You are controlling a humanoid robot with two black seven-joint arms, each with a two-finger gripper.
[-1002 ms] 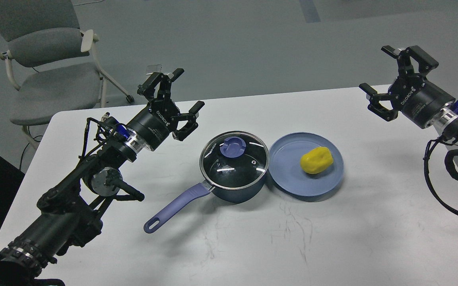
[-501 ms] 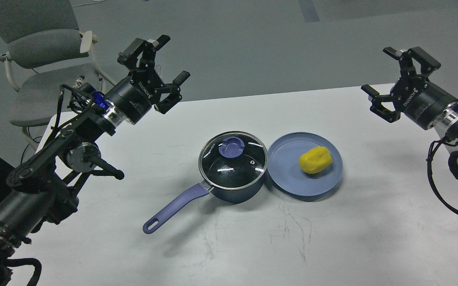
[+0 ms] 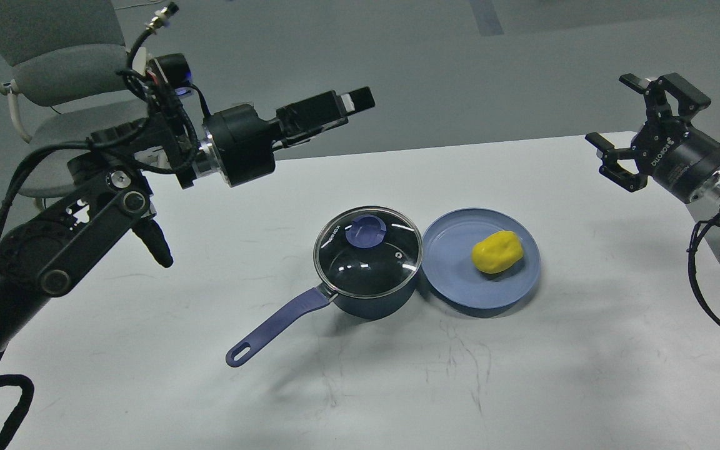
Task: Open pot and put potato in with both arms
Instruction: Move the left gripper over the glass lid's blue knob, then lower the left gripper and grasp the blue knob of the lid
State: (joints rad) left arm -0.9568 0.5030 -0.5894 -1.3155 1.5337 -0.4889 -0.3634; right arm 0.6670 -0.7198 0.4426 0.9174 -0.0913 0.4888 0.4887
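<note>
Potato (image 3: pixel 497 252) lies on plate (image 3: pixel 454 284) (beside lidded pot (image 3: pixel 367 259)), well below spread right hand (image 3: pixel 644 134); left hand (image 3: pixel 350 103) unreadable.

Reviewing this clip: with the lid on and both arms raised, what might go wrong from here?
1. The plate touches the pot; lifting the lid by its small knob might jostle both.
2. The potato is smooth and rounded, so it may slip or roll off the plate.

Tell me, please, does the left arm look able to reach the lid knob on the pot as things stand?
Probably yes. The left gripper hangs above the table behind the pot, and nothing stands between it and the knob. The potato sits aside on the plate.
</note>
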